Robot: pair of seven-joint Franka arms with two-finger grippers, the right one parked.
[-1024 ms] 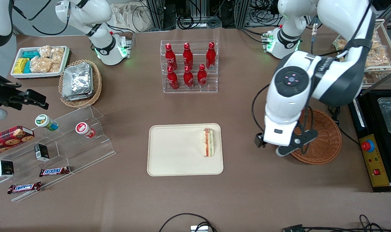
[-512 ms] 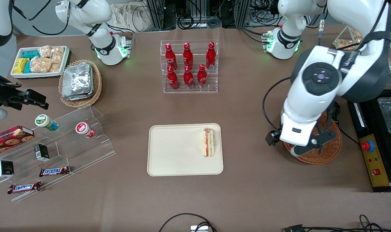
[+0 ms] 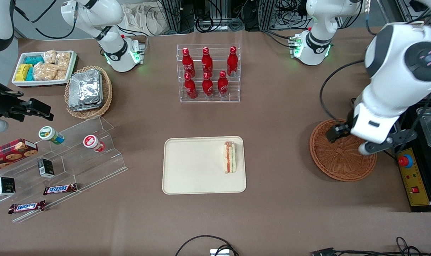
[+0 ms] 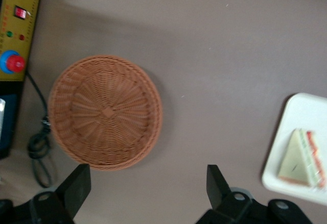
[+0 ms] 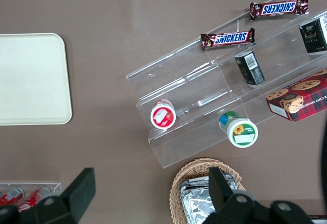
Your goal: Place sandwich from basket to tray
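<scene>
The sandwich (image 3: 230, 157) lies on its side on the cream tray (image 3: 194, 170), at the tray's edge nearest the working arm's end. The wrist view shows the same sandwich (image 4: 301, 157) on the tray (image 4: 306, 112). The reddish-brown wicker basket (image 3: 339, 160) stands empty on the table beside the tray, toward the working arm's end. My left gripper (image 4: 147, 180) hangs high above the table next to the basket (image 4: 104, 113), open, with nothing between its fingers. In the front view the arm's hand (image 3: 371, 131) hovers over the basket's rim farthest from the front camera.
A rack of red bottles (image 3: 208, 73) stands farther from the front camera than the tray. A clear stepped stand with snacks (image 3: 59, 160), a tan basket of foil packets (image 3: 88, 91) and a white bin (image 3: 43, 67) lie toward the parked arm's end. A yellow control box (image 3: 412, 174) sits beside the basket.
My left arm has swung from the gap between tray and basket across the basket toward the control box. The sandwich has stayed still on the tray, and the basket is now uncovered.
</scene>
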